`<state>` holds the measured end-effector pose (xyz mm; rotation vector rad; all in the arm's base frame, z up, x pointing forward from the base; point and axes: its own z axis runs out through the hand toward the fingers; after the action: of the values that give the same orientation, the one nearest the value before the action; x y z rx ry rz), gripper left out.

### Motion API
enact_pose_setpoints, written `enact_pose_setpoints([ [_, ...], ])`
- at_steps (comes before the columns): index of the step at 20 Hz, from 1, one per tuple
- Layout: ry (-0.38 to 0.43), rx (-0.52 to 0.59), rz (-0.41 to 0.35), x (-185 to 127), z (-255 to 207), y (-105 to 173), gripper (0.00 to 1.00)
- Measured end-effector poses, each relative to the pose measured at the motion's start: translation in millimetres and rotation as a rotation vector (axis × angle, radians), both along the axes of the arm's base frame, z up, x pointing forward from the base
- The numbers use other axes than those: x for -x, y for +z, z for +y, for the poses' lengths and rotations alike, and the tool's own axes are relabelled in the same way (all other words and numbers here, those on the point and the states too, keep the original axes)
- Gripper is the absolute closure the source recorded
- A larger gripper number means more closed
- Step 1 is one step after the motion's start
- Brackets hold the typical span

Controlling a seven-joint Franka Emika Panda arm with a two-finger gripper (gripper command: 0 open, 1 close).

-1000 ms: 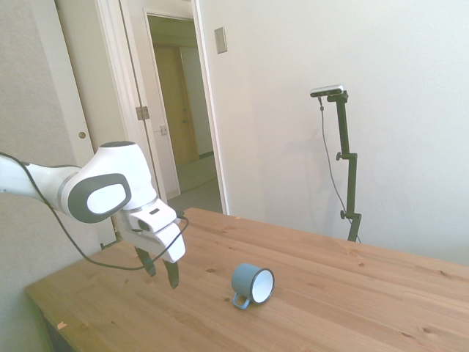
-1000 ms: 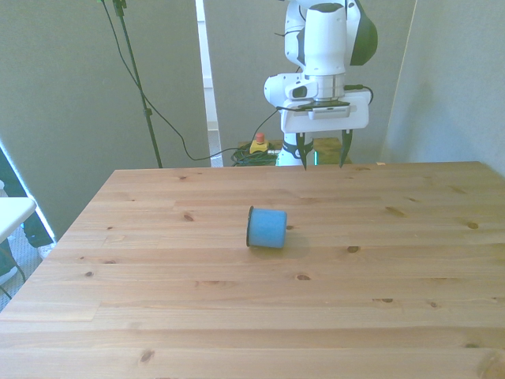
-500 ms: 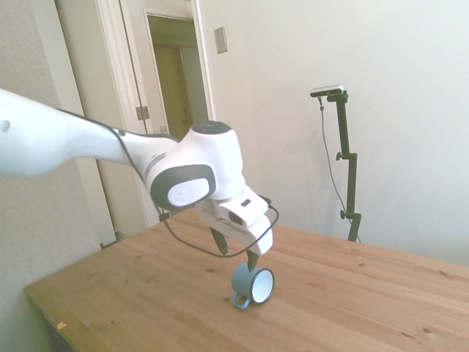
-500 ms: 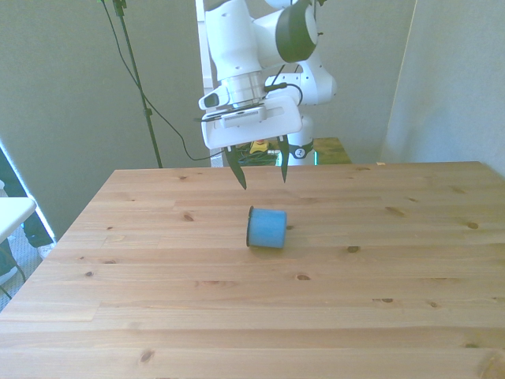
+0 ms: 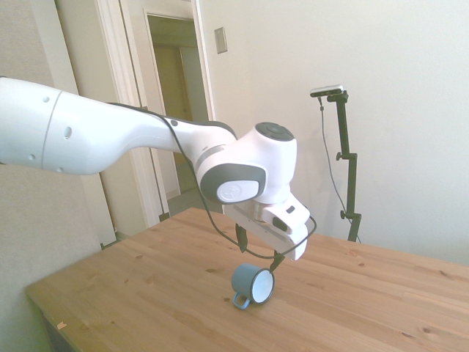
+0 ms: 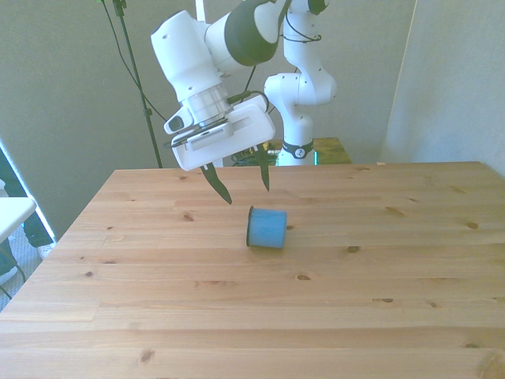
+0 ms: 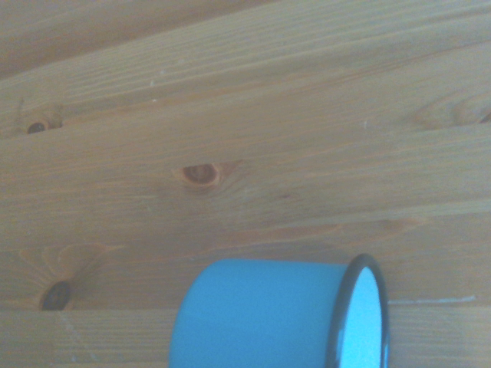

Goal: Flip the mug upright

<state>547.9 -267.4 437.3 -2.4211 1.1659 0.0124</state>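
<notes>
The light-blue mug (image 5: 253, 284) lies on its side on the wooden table (image 5: 146, 286), white inside facing the side camera, loop handle resting low against the wood. In the front view the mug (image 6: 266, 227) sits mid-table with its dark rim toward the front view's left. My gripper (image 6: 242, 183) hangs open just above and behind the mug, tilted, with nothing between its dark fingers (image 6: 218, 187). From the side the gripper (image 5: 258, 251) hovers right over the mug's top. The wrist view shows the mug (image 7: 276, 314) from close, rim included.
The wooden table (image 6: 237, 316) stretches wide around the mug. An open doorway (image 5: 179, 110) stands behind the table's far end in the side view.
The arm has swung from behind the table's far edge out over the table, bringing the open gripper close above the mug. The mug has not moved.
</notes>
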Motion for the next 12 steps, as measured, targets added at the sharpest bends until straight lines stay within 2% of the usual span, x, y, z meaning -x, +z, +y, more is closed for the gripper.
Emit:
enact_pose_setpoints([
  [6, 0.044, -0.14, 0.048, -23.3, -14.8, -33.9, 0.0],
  [12, 0.093, -0.258, 0.079, -43.3, 10.1, -60.4, 0.0],
])
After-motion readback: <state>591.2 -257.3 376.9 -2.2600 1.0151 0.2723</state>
